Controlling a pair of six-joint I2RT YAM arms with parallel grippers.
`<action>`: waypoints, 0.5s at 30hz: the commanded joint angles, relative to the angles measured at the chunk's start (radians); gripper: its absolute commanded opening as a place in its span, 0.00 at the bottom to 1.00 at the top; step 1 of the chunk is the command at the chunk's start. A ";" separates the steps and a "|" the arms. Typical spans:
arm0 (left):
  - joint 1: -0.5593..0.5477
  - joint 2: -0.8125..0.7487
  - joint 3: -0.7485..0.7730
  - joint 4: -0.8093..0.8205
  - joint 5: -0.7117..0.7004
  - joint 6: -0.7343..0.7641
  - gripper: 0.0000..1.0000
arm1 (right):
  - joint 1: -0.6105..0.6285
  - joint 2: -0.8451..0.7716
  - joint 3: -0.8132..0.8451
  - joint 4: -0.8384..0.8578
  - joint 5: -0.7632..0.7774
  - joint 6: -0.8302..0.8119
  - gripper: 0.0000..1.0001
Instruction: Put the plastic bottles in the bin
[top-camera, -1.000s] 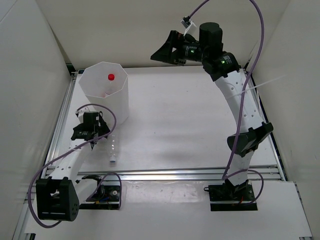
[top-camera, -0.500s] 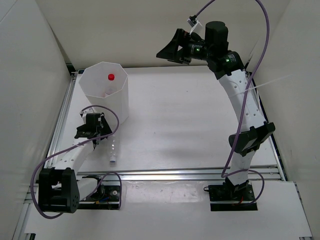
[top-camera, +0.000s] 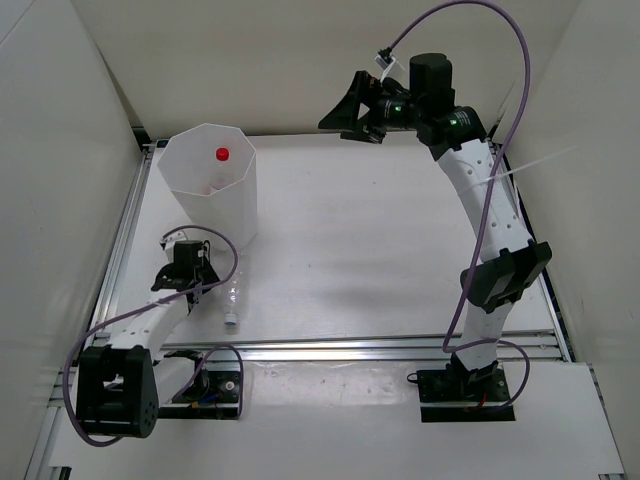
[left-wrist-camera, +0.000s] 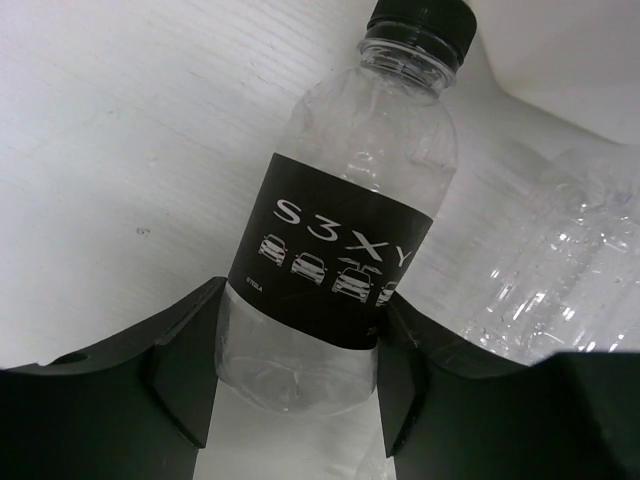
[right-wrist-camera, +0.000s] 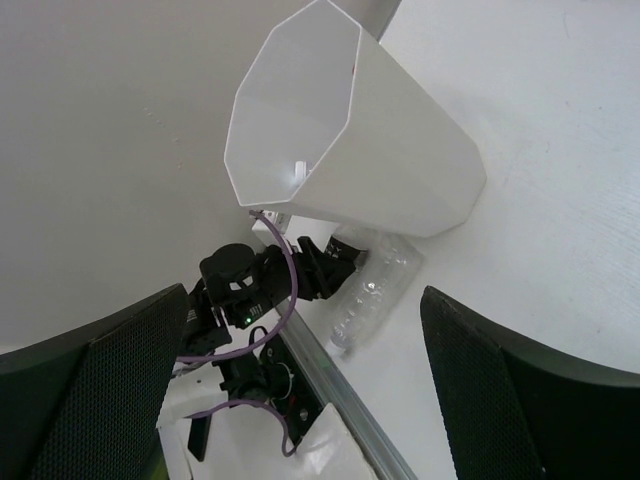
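A black-capped bottle (left-wrist-camera: 340, 260) with a dark label lies on the table, and my left gripper (left-wrist-camera: 300, 370) is shut on its lower body, both fingers pressed to its sides. Right beside it lies a clear unlabelled bottle (left-wrist-camera: 560, 280), which the top view shows (top-camera: 233, 300) just right of the left gripper (top-camera: 195, 272). The tall white bin (top-camera: 210, 185) stands just behind them, with a red-capped bottle (top-camera: 222, 154) inside. My right gripper (top-camera: 345, 105) hangs open and empty high over the back of the table, looking down at the bin (right-wrist-camera: 390, 150).
An aluminium rail (top-camera: 380, 347) runs along the table's near edge and another along the left side (top-camera: 125, 235). White walls enclose the table on three sides. The right arm's purple cable (top-camera: 500, 60) loops high above the back.
My left gripper has come nearer and lower and closed from wide open onto the black-capped bottle. The right gripper has drifted a little to the right, still open.
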 joint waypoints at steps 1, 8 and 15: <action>0.006 -0.059 -0.013 0.006 0.018 0.006 0.40 | -0.002 -0.024 0.046 0.006 -0.050 0.003 1.00; 0.006 -0.241 0.047 -0.130 0.103 -0.057 0.33 | 0.007 -0.001 0.069 0.006 -0.050 0.014 1.00; 0.006 -0.484 0.286 -0.509 -0.017 -0.308 0.28 | 0.018 -0.021 -0.003 -0.004 -0.069 0.014 1.00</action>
